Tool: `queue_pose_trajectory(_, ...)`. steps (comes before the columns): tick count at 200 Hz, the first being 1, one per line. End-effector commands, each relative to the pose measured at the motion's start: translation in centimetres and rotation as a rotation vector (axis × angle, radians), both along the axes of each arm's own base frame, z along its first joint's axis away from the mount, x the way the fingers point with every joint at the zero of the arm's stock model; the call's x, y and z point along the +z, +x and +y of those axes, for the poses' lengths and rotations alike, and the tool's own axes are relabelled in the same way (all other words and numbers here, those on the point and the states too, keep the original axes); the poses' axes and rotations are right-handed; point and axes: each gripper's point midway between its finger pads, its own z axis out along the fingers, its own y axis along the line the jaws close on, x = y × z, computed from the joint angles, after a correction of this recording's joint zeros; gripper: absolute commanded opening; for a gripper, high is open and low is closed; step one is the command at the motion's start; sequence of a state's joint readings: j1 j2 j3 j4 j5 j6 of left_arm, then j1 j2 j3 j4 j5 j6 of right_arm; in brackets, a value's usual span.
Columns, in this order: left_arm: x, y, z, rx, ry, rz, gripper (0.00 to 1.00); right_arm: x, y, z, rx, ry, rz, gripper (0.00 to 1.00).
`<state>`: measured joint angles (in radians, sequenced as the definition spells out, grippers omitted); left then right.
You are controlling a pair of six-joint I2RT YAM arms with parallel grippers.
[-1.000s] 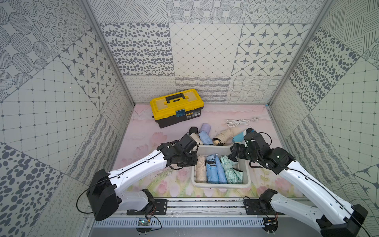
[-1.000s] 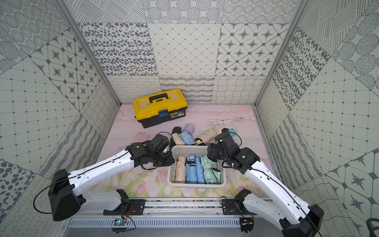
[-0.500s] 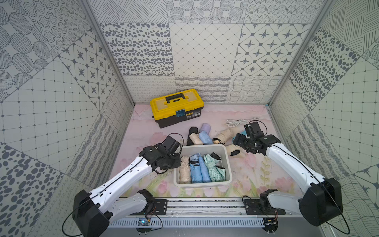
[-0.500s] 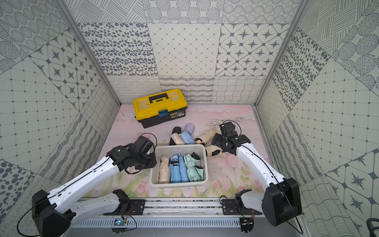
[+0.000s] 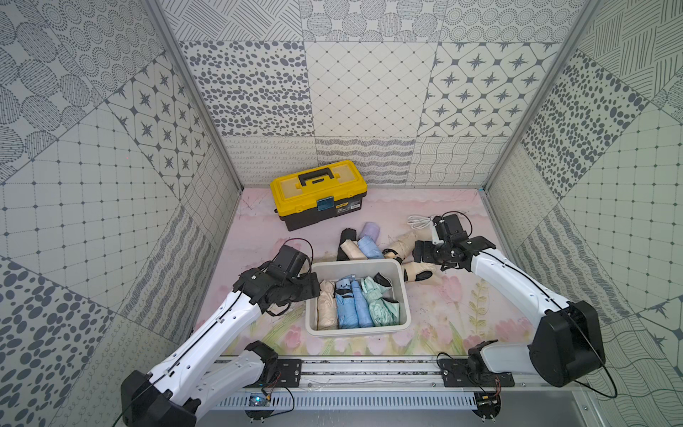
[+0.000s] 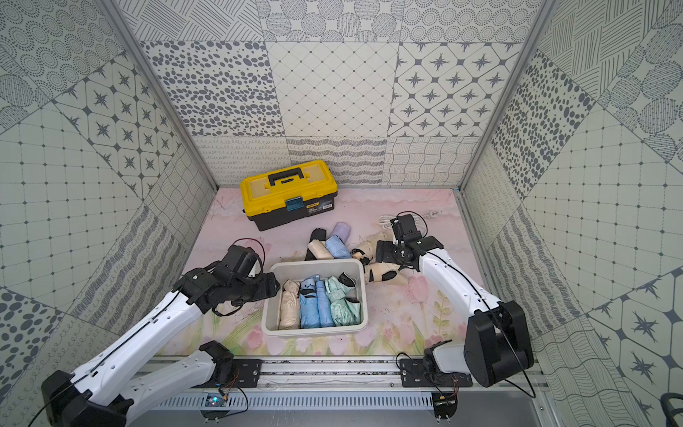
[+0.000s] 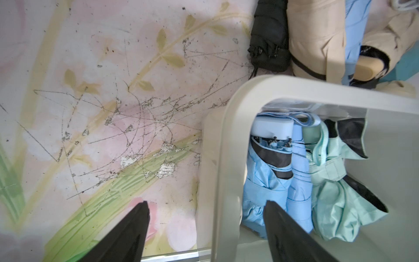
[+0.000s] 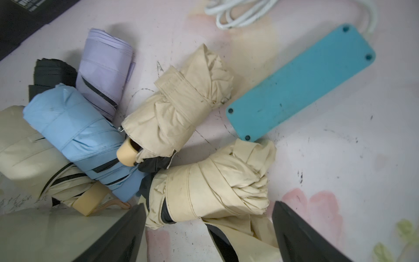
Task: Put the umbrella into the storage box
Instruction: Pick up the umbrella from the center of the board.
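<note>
Floral tabletop lay under both arms. Right gripper point(image 8: 209, 204) stood spread, with a beige umbrella point(image 8: 217, 179) beneath the gap between its fingers, just outside the storage box point(image 5: 356, 331). Left gripper point(image 7: 206, 202) gaped astride the box's rim.

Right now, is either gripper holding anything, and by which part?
Nothing is held. The left gripper stands open astride the storage box wall; the right gripper stands open over a beige umbrella lying outside the box.

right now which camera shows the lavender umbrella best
The right wrist view: the lavender umbrella lies close, its folds and dark trim clear. Both top views show it small, beside the light blue umbrella. The left wrist view misses it.
</note>
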<state>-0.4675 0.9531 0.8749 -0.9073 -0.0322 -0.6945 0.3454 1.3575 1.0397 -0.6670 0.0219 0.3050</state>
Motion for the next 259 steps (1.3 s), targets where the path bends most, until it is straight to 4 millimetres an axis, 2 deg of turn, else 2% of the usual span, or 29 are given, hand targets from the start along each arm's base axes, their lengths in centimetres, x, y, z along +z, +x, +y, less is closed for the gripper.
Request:
queue_pose_trajectory(1,2.1,0.3,0.0,0.026,-0.05,-0.078,0.89,3.4,1.7,1.5,0.26,-0.089,-0.125,0.94)
queue_pose_trajectory(29,2.9,0.6,0.5,0.098,-0.088,-0.115,0.94,3.4,1.1,3.6,0.51,-0.136,-0.154,0.91)
queue_pose_trajectory(46,3.0,0.9,0.0,0.094,-0.125,-0.127,0.94,3.2,0.4,3.8,0.67,-0.207,-0.192,0.92)
queue_pose_trajectory(64,3.2,1.2,-0.9,0.069,-0.175,-0.119,0.93,2.9,0.2,3.3,0.752,-0.29,-0.207,0.92)
queue_pose_trajectory(94,2.9,1.2,-2.9,0.005,-0.282,-0.072,0.91,0.0,-2.1,2.8,0.948,-0.365,-0.113,0.93)
queue_pose_trajectory(121,2.5,1.8,-3.6,-0.041,-0.28,-0.044,0.83,-2.9,-3.1,1.8,1.07,-0.448,-0.052,0.94)
queue_pose_trajectory(147,1.4,1.8,-3.5,-0.077,-0.232,0.016,0.75,-4.7,-3.2,1.7,1.134,-0.45,-0.023,0.94)
queue_pose_trajectory(192,-0.4,1.7,-3.2,-0.132,-0.173,0.051,0.63,-6.5,-2.3,3.6,1.217,-0.404,-0.077,0.94)
queue_pose_trajectory(237,-0.9,2.0,-3.3,-0.152,-0.157,0.065,0.5,-8.9,-1.7,3.7,1.287,-0.422,-0.045,0.92)
queue_pose_trajectory(259,-1.2,1.8,-2.7,-0.138,-0.13,0.073,0.45,-9.8,-1.4,3.9,1.317,-0.435,-0.059,0.91)
